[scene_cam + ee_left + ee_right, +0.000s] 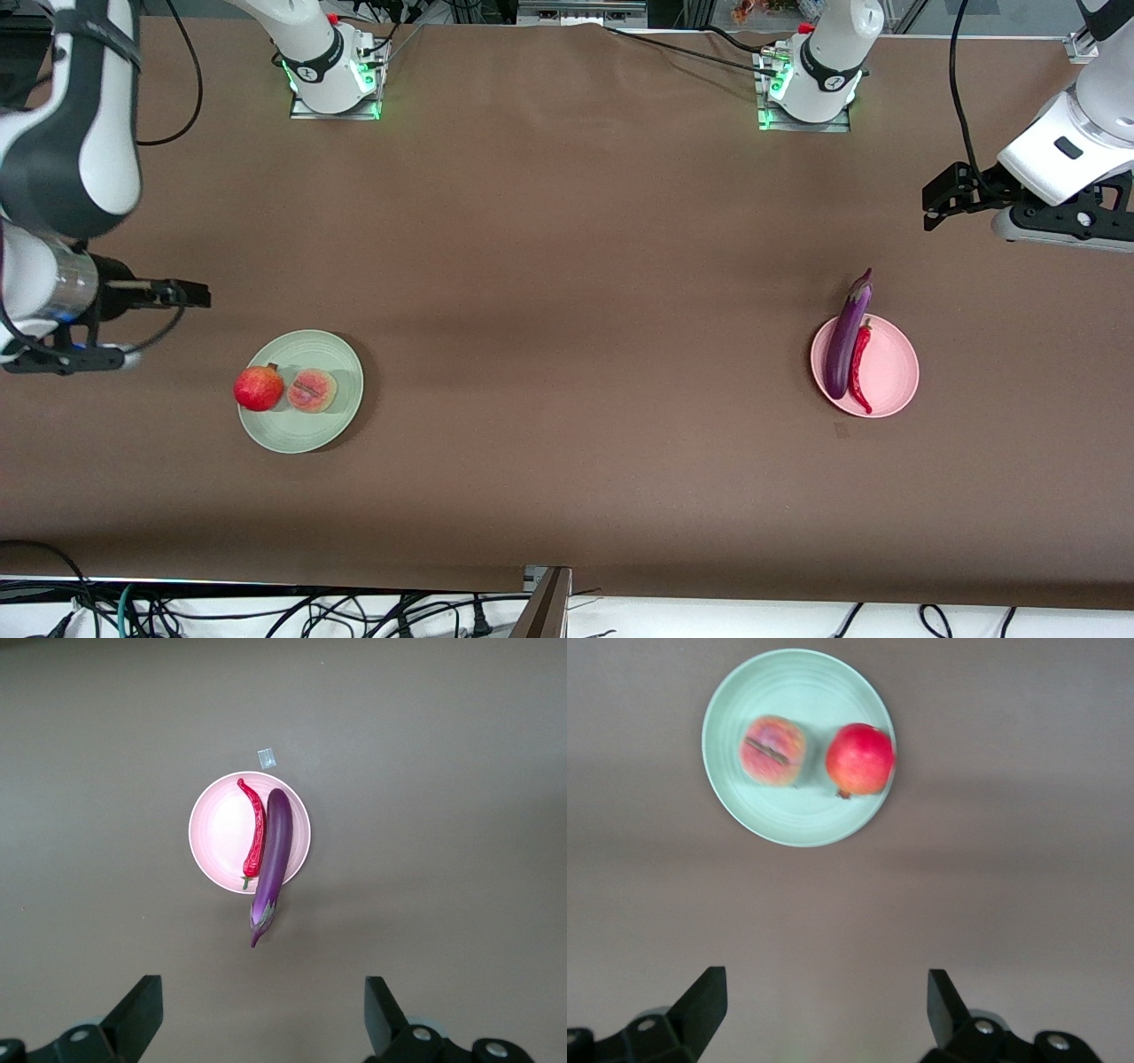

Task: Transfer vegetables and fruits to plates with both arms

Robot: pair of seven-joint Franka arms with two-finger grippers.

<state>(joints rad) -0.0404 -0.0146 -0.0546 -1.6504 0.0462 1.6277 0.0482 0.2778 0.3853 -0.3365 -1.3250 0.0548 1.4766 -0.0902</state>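
A glossy purple eggplant [846, 332] with a dark stem cap and a red chili pepper [859, 368] lie on the light pink plate [895, 372]; a red pomegranate [258, 388] and an orange-pink peach [312, 391] with a reddish streak sit on the pale mint green plate [306, 425]; the table [567, 266] is plain brown

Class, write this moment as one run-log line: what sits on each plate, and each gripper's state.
green plate: pomegranate, peach | pink plate: eggplant, chili | left gripper: open, empty | right gripper: open, empty
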